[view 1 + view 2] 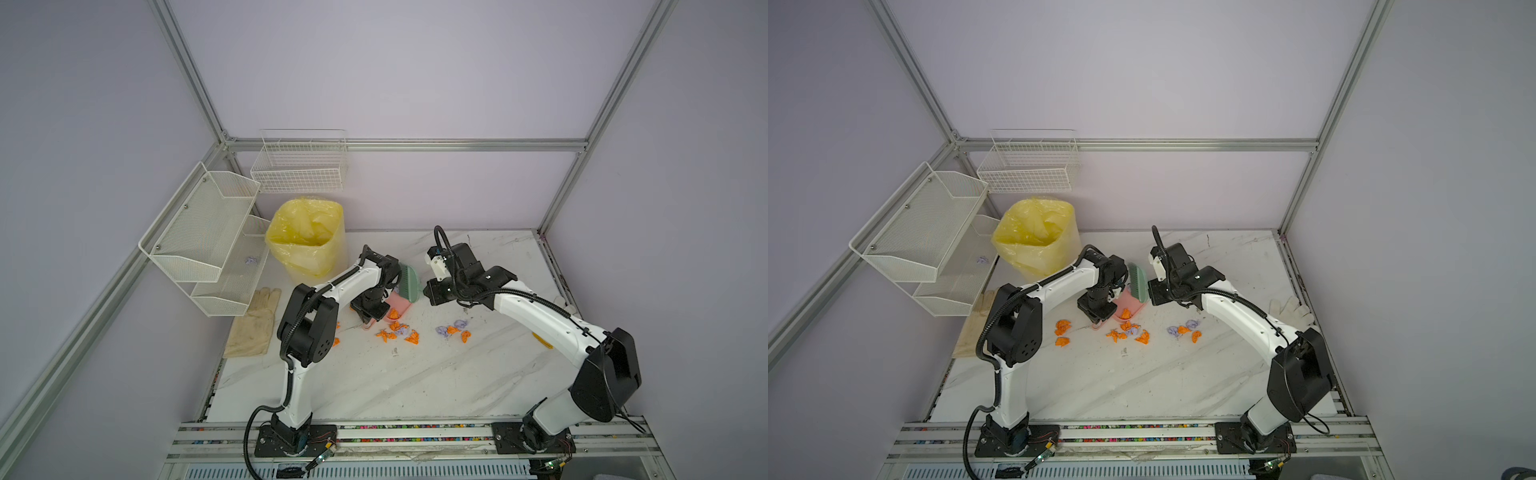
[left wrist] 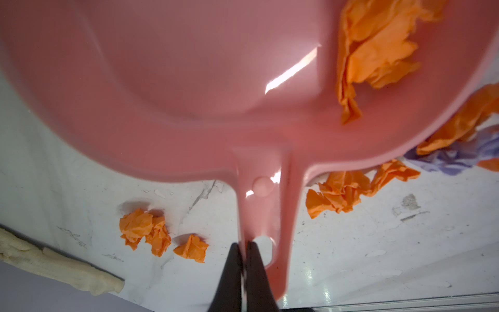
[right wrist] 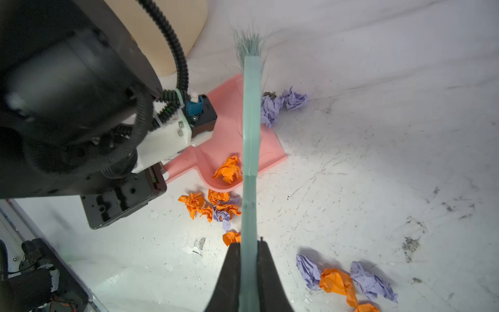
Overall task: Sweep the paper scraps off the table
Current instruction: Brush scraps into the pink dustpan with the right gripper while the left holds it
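On the marble table, orange and lilac paper scraps lie in clusters, and a further cluster shows to the left. My left gripper is shut on the handle of a pink dustpan, which holds one orange scrap. My right gripper is shut on the handle of a green brush. The brush reaches over the dustpan, its bristles near a lilac scrap. In both top views the brush stands at the dustpan's far side.
A bin lined with a yellow bag stands at the back left. White wire racks hang on the left wall, with a lilac wad in the lower one. A beige glove lies at the table's left edge, another at the right.
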Motion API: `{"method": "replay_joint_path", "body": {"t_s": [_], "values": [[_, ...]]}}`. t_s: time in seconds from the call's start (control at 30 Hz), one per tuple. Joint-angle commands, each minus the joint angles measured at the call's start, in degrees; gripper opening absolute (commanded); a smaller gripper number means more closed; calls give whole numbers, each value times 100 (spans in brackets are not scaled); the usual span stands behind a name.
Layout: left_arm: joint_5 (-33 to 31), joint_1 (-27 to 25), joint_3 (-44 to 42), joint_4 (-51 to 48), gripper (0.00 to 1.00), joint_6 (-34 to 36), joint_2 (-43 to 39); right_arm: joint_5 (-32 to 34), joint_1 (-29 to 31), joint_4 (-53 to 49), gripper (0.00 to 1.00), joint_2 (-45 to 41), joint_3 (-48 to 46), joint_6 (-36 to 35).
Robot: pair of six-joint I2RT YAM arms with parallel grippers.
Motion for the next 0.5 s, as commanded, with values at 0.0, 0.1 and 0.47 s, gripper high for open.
{"method": "replay_joint_path", "body": {"t_s": [0.0,0.1,0.47], "values": [[148,63,492,-187,0,21,-100,774,-74,55,0,125,334,-11],[191,94,503,-194,0,5,-87,1147,-99,-95,0,660,816,-264],[292,182,626,-263,0,-12,-124,1765,-103,-315,0,2164,2059,-1109]]}}
